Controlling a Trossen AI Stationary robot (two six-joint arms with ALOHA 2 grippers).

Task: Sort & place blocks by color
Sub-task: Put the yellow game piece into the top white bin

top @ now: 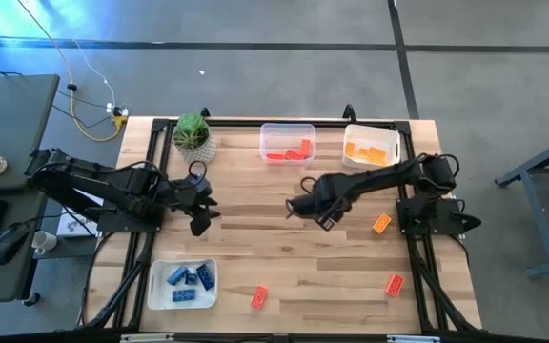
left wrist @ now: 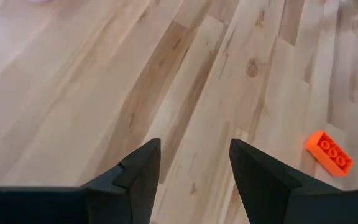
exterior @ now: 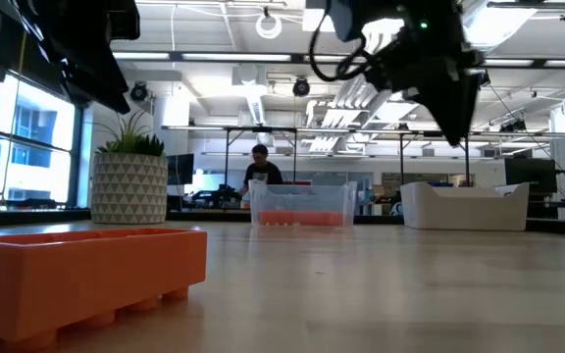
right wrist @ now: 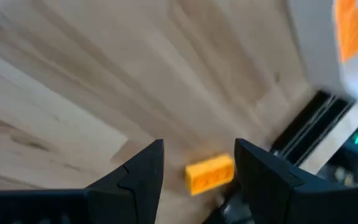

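My left gripper hangs open over bare wood left of the table's middle, holding nothing; a red block lies beyond its fingers. My right gripper is open above the table's middle and also holds nothing. An orange block lies flat on the wood beyond its fingers, toward the right edge. Two red blocks lie near the near edge. Blue blocks fill the near-left tray, red blocks the far tray, and orange blocks the far-right tray.
A green potted plant stands at the far left corner. The two far trays sit along the far edge. A red block lies close to the low camera. A person stands in the room behind the table.
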